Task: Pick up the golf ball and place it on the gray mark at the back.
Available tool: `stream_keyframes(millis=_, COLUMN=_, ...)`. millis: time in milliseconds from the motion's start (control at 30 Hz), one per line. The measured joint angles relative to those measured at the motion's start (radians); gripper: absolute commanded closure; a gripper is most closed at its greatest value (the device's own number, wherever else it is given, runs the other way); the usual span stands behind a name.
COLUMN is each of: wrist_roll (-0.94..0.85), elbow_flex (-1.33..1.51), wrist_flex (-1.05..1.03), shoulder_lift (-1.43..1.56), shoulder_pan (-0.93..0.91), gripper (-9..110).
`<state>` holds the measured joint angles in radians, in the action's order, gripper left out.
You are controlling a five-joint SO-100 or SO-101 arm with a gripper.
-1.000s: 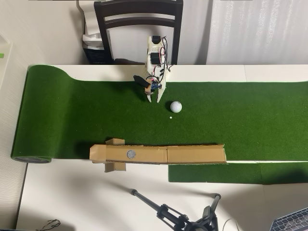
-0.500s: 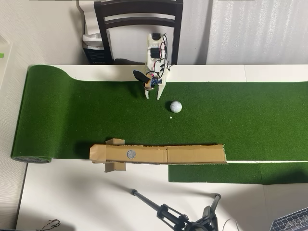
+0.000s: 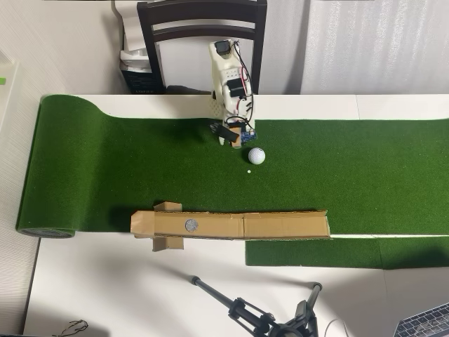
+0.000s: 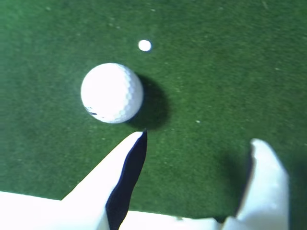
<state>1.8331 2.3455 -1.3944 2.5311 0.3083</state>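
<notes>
In the wrist view the white two-finger gripper [image 4: 199,136] is cut off below; overhead, the black tripod [image 3: 270,319] and grey laptop corner [image 3: 428,324] run off the near edge.

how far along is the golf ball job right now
Early stage. Nothing is placed: the golf ball sits on the green turf, apart from the gray mark on the cardboard strip. In hand: the open gripper is beside the ball, which lies outside the jaws in the wrist view. Left: centre, grasp, carry and set down.
</notes>
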Motion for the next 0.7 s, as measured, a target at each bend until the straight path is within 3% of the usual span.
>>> stream_keyframes(millis=700, wrist_roll=0.117, elbow_flex=-0.255, wrist_flex=0.0, shoulder_lift=-0.368, shoulder_pan=0.173, gripper=62)
